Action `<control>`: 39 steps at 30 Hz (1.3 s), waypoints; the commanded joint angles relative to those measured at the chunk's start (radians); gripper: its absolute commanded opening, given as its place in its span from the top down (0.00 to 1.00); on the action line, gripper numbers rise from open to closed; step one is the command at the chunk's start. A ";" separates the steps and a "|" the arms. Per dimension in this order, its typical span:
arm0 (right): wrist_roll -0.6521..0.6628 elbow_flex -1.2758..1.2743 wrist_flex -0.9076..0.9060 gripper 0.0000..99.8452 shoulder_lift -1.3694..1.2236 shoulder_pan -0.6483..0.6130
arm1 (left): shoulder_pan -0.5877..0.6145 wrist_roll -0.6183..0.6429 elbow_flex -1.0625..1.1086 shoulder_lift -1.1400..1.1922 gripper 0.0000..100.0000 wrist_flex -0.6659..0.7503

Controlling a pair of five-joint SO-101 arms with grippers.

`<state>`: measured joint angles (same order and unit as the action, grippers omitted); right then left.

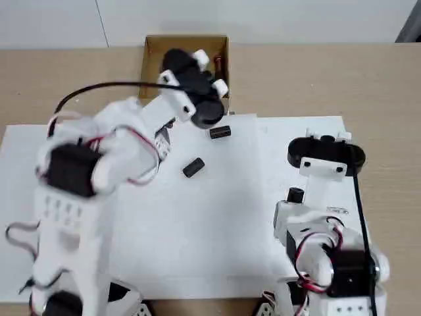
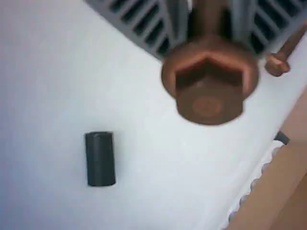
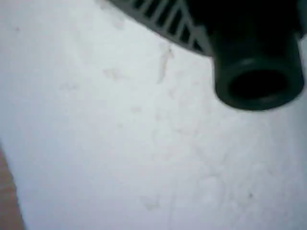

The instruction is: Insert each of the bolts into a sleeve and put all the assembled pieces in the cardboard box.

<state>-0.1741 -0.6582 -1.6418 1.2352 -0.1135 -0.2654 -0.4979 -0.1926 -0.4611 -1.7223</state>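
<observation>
The left gripper (image 2: 207, 19) has its jaws pinched on a bolt (image 2: 208, 86), gripping the shank so that the hex head hangs below the ribbed pads (image 2: 144, 24). In the high view the left arm stretches across the white sheet (image 1: 217, 224), and its gripper sits at the near edge of the box (image 1: 150, 56), which stands on the table (image 1: 66, 79) just past the sheet's far edge. A second bolt (image 2: 283, 57) lies beyond the held one, close to the box edge; whether it is inside the box I cannot tell.

The right gripper (image 3: 249, 24) has its jaws clamped on a sleeve (image 3: 256, 76), whose open end faces the wrist camera above bare sheet. In the high view the right arm is over the right part of the sheet, well apart from the box and from the left gripper.

A loose sleeve (image 1: 220, 131) lies on the sheet just beside the left gripper, near the box. A second loose sleeve (image 1: 193, 167) lies a little nearer the arms' bases, apart from the first. The left wrist view shows one of them lying flat on the sheet (which of the two I cannot tell).
</observation>
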 commanded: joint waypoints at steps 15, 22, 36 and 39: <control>0.060 -0.371 0.358 1.00 0.272 -0.091 | -0.006 0.776 0.750 -0.713 0.99 0.517; 0.060 -0.517 0.538 1.00 0.286 -0.093 | -0.006 0.799 1.168 -1.037 0.99 0.787; 0.058 -0.767 0.869 1.00 0.286 -0.377 | -0.009 0.977 1.489 -1.352 0.99 0.891; 0.058 -0.804 0.911 1.00 0.286 -0.433 | -0.008 1.034 1.503 -1.352 0.99 0.890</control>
<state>-0.1250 -1.4576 -0.7871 1.5113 -0.4956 -0.2685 0.4902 1.3111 -1.7990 -0.8631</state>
